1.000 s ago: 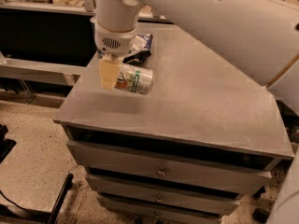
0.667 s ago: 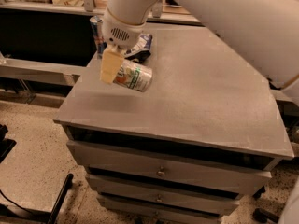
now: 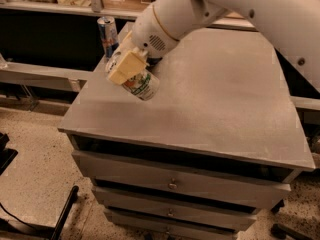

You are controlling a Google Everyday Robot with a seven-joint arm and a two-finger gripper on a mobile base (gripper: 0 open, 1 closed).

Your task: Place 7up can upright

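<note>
The 7up can, white and green with a red-orange mark, is held tilted above the left part of the grey cabinet top. Its lower end points down to the right. My gripper is shut on the can's upper end, with a cream finger pad across it. The white arm reaches in from the upper right.
A taller slim blue-and-silver can stands upright at the cabinet's back left corner. The snack bag is hidden behind the arm. The cabinet has drawers below. A dark shelf unit stands behind. Speckled floor lies at the left.
The arm has swung and turned the wrist, so the can has gone from nearly lying on its side to a steeper tilt. The blue-and-silver can has come into view.
</note>
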